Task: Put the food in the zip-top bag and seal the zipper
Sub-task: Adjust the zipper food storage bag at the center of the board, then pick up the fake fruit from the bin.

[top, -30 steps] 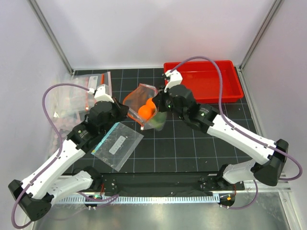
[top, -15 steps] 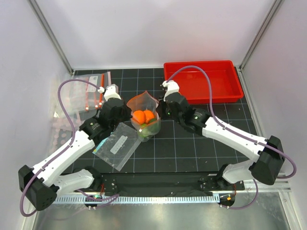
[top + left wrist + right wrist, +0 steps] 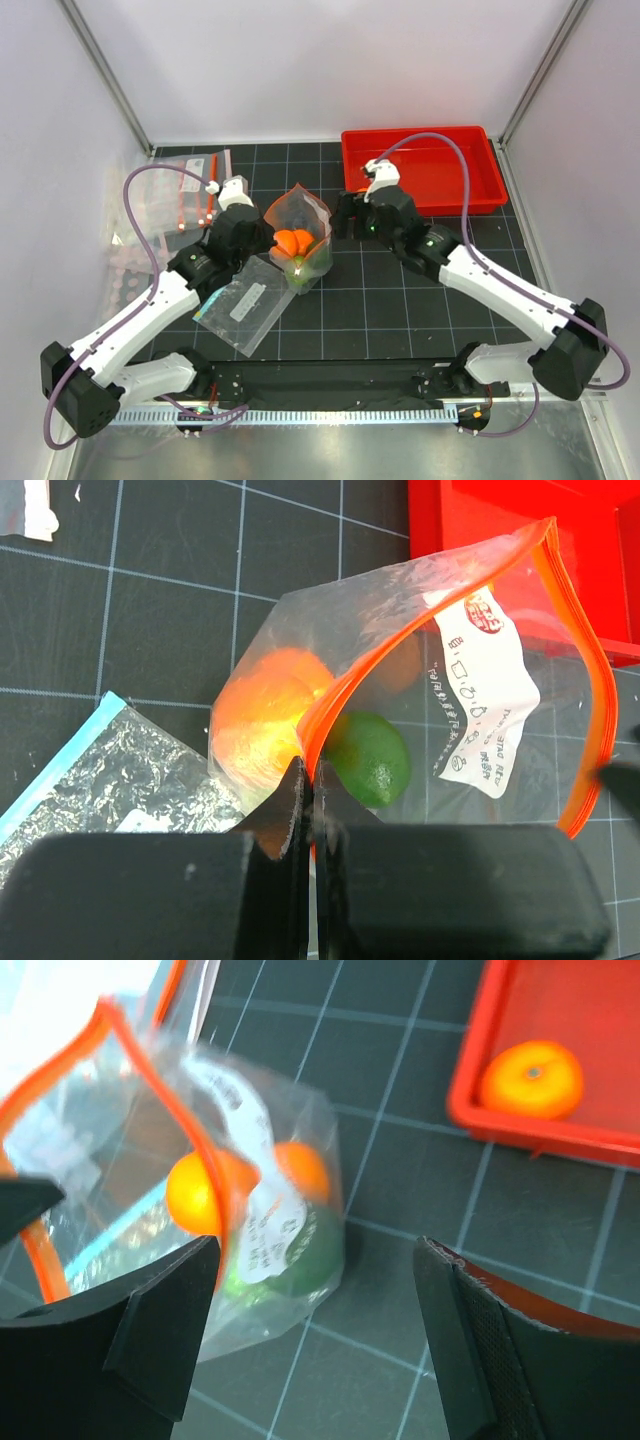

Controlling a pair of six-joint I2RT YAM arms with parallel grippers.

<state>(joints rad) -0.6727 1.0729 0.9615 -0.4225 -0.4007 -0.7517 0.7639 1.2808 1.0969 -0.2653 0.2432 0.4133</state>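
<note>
The left gripper (image 3: 305,780) has its two fingers pressed together on the red-orange zip strip (image 3: 345,680). It pinches one corner of the clear bag (image 3: 320,620) at the bottom middle of the left wrist view. From that pinch the strip loops to the upper right and back down the right side, so the mouth gapes open.

Inside the bag, just above the fingers, lies an orange fruit (image 3: 265,715). A smooth dark green fruit (image 3: 368,758) sits right beside it, and a second orange fruit (image 3: 400,665) shows dimly through the plastic higher up. A white label (image 3: 485,690) covers part of the bag's right half. At the lower left lies a pouch with a teal edge (image 3: 90,770), flat on the black gridded mat (image 3: 170,610).

The right gripper (image 3: 318,1260) has its fingers spread wide, with nothing between them. In the right wrist view the bag (image 3: 260,1110) lies beyond them, left of centre. At the upper right a lone orange fruit (image 3: 532,1078) sits inside the red tray (image 3: 465,1110).

From above, the bag (image 3: 300,225) is at the middle of the mat (image 3: 400,290). The left gripper (image 3: 262,238) is at its left edge and the right gripper (image 3: 345,215) just beside its right edge; I cannot tell whether the right one touches the bag. The red tray (image 3: 430,165) is at the upper right and more clear pouches (image 3: 185,195) at the upper left. The pouch with a teal edge (image 3: 245,300) lies below the bag.
</note>
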